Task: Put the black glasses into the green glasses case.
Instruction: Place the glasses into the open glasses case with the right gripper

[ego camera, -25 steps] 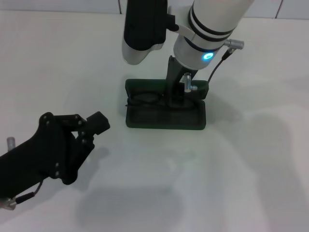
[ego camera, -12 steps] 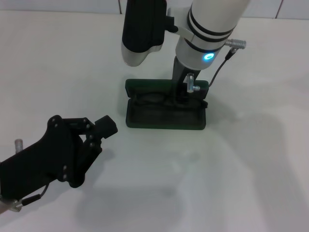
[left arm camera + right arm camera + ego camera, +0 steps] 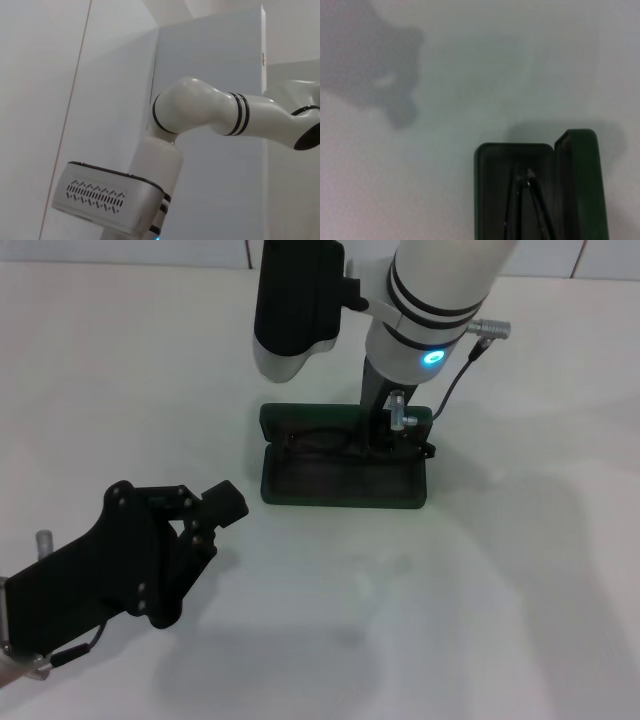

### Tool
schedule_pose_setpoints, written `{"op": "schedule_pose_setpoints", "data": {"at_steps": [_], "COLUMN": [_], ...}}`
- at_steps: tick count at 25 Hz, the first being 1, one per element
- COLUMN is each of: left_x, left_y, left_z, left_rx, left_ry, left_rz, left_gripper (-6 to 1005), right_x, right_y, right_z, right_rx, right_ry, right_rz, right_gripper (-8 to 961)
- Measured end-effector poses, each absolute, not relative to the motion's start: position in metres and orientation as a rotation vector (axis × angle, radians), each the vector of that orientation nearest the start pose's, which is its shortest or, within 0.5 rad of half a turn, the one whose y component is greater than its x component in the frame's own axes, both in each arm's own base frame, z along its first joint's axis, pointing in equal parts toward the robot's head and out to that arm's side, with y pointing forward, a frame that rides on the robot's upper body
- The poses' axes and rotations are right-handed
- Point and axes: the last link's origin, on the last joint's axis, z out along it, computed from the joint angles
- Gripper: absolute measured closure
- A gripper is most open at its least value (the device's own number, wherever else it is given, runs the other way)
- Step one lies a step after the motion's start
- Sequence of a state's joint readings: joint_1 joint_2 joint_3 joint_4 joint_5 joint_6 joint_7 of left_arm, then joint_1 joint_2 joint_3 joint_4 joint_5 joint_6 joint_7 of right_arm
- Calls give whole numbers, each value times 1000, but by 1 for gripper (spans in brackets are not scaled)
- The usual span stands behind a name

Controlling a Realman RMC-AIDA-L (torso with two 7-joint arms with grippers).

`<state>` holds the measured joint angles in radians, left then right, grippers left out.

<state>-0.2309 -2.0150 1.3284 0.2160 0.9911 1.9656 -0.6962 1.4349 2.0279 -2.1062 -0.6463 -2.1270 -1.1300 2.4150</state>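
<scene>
I see a white table (image 3: 500, 570) filling the head view. My right arm (image 3: 440, 300) reaches down from the far side to the middle of the table, a blue light lit on its wrist. My left arm (image 3: 90, 575) is raised at the near left, well apart from the work.

The green glasses case (image 3: 340, 485) lies open at the centre of the table, long side running left to right. Its lid stands along the far edge and its tray faces up. In the right wrist view the same case (image 3: 580, 180) shows its dark lining and one raised green half.

The right gripper (image 3: 385, 435) stands in the far right part of the case, over the tray. I cannot tell how far open it is, but it has hold of the black glasses.

The left gripper (image 3: 205, 515) hovers well above the table, left of and nearer than the case, holding nothing. It is closed.

The black glasses (image 3: 315, 445) are held over the case, across the far part of the tray. The right wrist view shows thin black temple arms (image 3: 520, 205) held above the lining.
</scene>
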Motion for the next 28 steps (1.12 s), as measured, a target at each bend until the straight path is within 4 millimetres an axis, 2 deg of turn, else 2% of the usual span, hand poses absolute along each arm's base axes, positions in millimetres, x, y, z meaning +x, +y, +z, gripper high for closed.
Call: {"op": "schedule_pose_setpoints", "data": {"at_steps": [15, 20, 28], "left_x": [-279, -279, -280], "left_y": [198, 199, 199], "left_z": [-6, -6, -7], "left_rx": [-2322, -2319, -2316], "left_ry": [-271, -271, -282], "left_rz": [-1472, -1469, -1463], "left_gripper": [978, 978, 978], "right_x": [24, 25, 16], "right_y": [401, 400, 391], "right_z": [-123, -125, -127], "right_rx": [-2783, -2781, -2817], "right_ry": [-179, -200, -212], "right_rz": [-836, -829, -793], "right_gripper": [899, 824, 811]}}
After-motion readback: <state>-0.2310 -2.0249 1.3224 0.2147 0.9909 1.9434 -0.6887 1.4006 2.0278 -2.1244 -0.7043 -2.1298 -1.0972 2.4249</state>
